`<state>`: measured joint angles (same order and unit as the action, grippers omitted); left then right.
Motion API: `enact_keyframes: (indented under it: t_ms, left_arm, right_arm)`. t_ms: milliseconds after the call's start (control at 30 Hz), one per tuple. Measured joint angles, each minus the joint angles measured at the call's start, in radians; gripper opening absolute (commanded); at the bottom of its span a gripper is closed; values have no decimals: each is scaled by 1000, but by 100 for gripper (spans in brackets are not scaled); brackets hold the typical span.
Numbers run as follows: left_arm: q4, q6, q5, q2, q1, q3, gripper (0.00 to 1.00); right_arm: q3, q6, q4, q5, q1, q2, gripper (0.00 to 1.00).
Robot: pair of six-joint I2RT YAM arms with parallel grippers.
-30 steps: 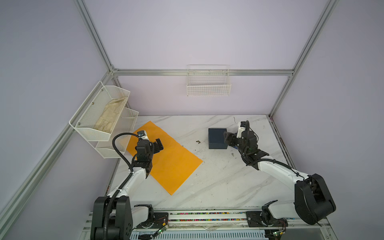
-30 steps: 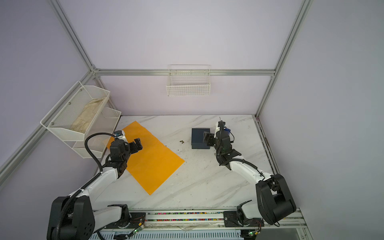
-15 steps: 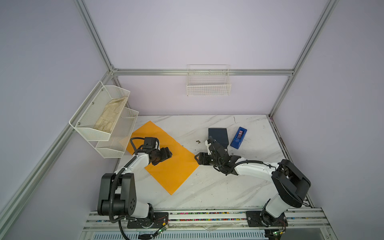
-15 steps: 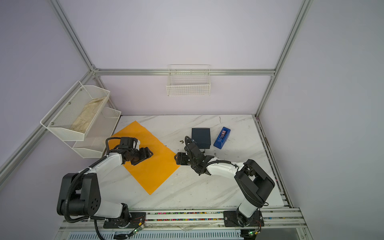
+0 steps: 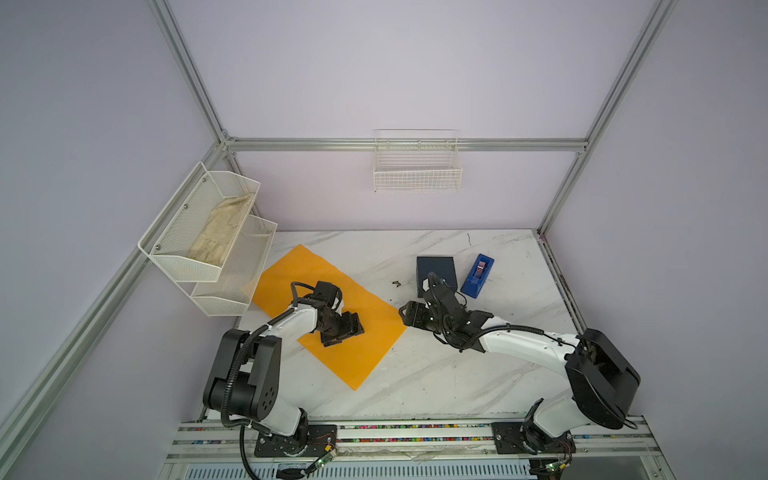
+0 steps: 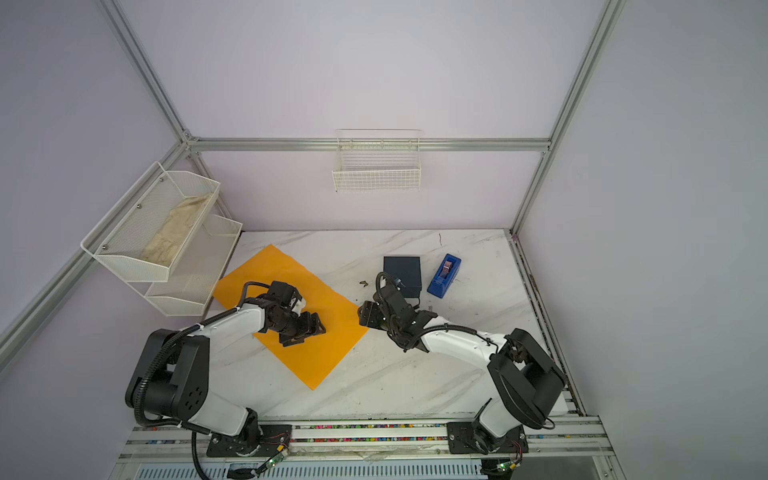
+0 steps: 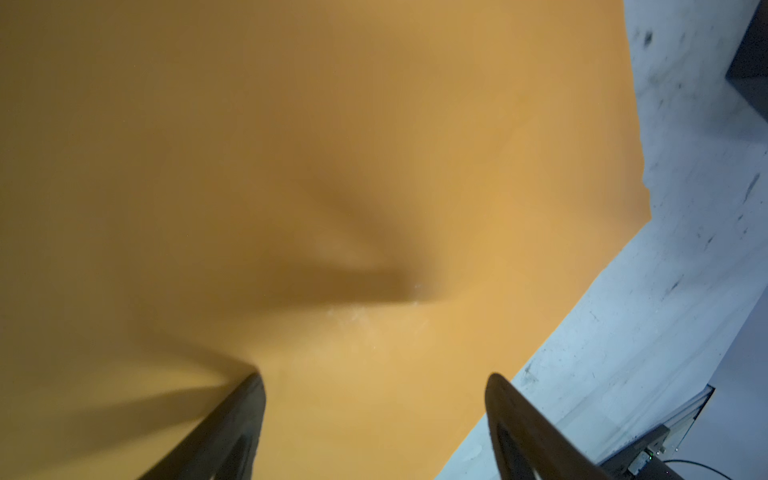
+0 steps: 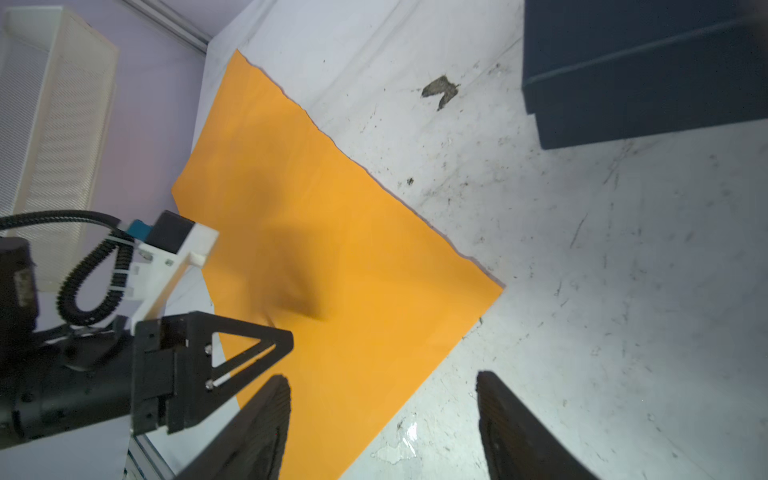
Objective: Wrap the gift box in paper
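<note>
The orange paper (image 5: 370, 349) (image 6: 328, 357) lies flat on the left half of the marble table. My left gripper (image 5: 351, 334) (image 6: 311, 330) (image 7: 376, 378) hovers low over the sheet's middle, open, with nothing between its fingers. My right gripper (image 5: 408, 318) (image 6: 365, 318) (image 8: 382, 378) is open at the paper's (image 8: 332, 232) right corner; one finger is over the sheet, the other over bare table. The dark navy gift box (image 5: 436, 270) (image 6: 402, 270) (image 8: 644, 62) stands on the table behind the right gripper, clear of the paper (image 7: 291, 166).
A blue tape dispenser (image 5: 478, 276) (image 6: 444, 276) sits just right of the box. A white two-tier mesh rack (image 5: 232, 291) holding a beige cloth (image 5: 220, 232) hangs over the table's left edge. A wire basket (image 5: 417, 178) is on the back wall. A dark scrap (image 8: 438, 89) lies near the box.
A second ago the left gripper stood raised over the paper and the right gripper was beside the box. Both have come down: left over the sheet's middle, right to its right corner.
</note>
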<state>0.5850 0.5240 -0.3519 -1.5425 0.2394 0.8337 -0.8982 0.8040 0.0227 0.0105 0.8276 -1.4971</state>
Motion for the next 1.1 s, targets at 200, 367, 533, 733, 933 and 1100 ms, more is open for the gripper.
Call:
enact_keyframes:
  t_ms: [200,367,533,733,933,1100]
  left_arm:
    - [-67,98,-65,-22,151,0,82]
    - [-137,201,-101,-79,275,42,82]
    - [-220,298,-165,-185,396,130,82]
    - [-313,372,-246,-324,506,254,78]
    - [-277,375,-188,-294,496,262,78]
    - [-153,304,-89,-121,350,262,78]
  right_arm:
    - [37,31,-56,61,-34,98,73]
    - [129,50,-90,60,-136,161,74]
    - [219,61,-124,48,-221,245,75]
    - [254,65,-134,15,-251,277,74]
    - [250,56,-131,-42,-249,260,70]
    - [206,64,-97,-98,-188,144,69]
